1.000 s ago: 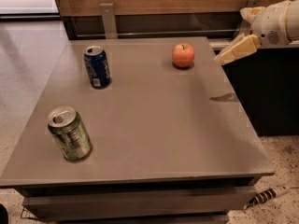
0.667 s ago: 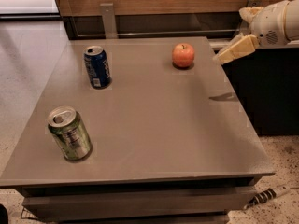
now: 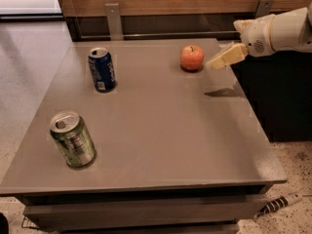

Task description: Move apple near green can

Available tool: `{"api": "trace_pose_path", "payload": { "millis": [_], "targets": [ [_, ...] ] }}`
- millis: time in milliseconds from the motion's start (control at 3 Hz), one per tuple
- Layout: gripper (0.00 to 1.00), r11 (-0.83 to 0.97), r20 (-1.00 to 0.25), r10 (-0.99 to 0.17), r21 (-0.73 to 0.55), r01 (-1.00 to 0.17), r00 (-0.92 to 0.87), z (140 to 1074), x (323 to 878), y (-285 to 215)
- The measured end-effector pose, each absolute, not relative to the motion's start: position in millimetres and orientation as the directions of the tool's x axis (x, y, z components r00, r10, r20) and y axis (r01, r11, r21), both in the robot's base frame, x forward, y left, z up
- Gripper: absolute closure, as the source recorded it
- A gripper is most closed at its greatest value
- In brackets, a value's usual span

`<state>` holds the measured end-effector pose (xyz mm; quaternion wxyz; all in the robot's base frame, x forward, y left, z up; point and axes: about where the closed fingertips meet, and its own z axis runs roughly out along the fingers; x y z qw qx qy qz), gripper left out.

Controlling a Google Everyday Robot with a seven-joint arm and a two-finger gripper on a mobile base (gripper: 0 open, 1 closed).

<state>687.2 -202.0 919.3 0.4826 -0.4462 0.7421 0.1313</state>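
The apple (image 3: 191, 57), red-orange with a short stem, sits on the grey table (image 3: 161, 130) at the back, right of centre. The green can (image 3: 73, 139) stands upright near the table's front left corner, far from the apple. My gripper (image 3: 225, 57) hangs above the table's right back edge, just right of the apple and pointing toward it, a small gap away. It holds nothing that I can see. Its shadow falls on the table in front of it.
A dark blue can (image 3: 102, 69) stands upright at the back left of the table. A wooden wall with metal brackets (image 3: 113, 18) runs behind the table. A dark cabinet (image 3: 278, 96) stands to the right. A cable (image 3: 280, 204) lies on the floor at front right.
My gripper has moved a little to the left, closer to the apple. The apple and both cans have not moved.
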Motion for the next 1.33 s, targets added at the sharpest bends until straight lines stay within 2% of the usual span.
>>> {"api": "trace_pose_path", "payload": {
  "millis": [667,1333],
  "targets": [
    [0.00,0.624,-0.876,-0.446,-0.158,-0.765,-0.182,866,729,-177],
    [0.02,0.597,-0.914,-0.372,-0.101,-0.796,-0.162,842,767,-129]
  ]
}}
